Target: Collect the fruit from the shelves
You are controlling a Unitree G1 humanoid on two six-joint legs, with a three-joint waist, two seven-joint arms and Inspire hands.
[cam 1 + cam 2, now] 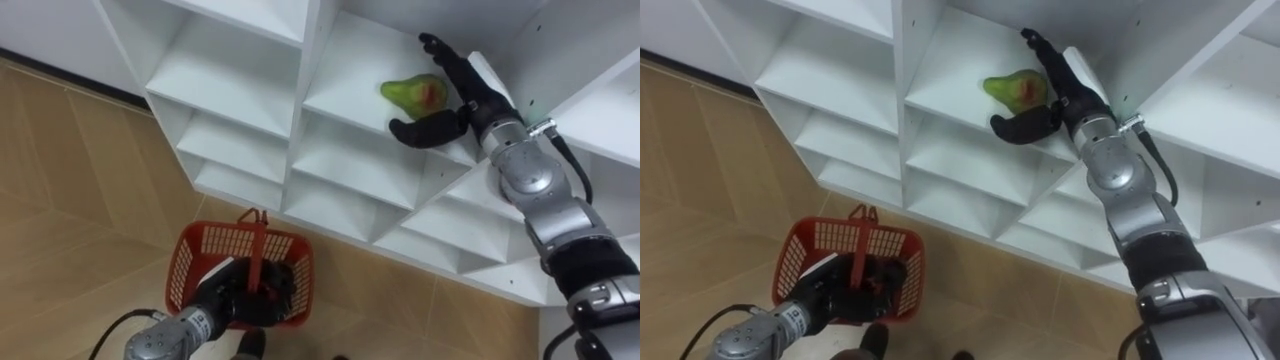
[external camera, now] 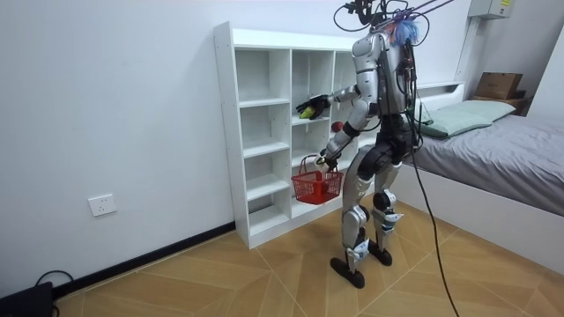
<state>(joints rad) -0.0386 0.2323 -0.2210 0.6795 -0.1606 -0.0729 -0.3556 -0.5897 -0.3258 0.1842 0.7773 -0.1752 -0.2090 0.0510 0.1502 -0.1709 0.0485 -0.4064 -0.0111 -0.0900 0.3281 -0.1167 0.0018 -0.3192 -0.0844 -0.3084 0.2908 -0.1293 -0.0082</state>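
Closet (image 1: 230, 70) is cut off at the top & right edges of both eye views. Green fruit (image 1: 412, 92): side next to the right robot hand (image 1: 478, 105) is hidden, contact can't be told. Left robot hand (image 1: 235, 295) covers most of the red basket (image 1: 185, 262) interior, contents unclear. In room view the fruit is too small to ID.

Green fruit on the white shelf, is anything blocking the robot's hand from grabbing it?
Nothing visible does. The open right hand flanks the green, red-blushed fruit on the white closet shelf; the left hand holds the red plastic basket below.
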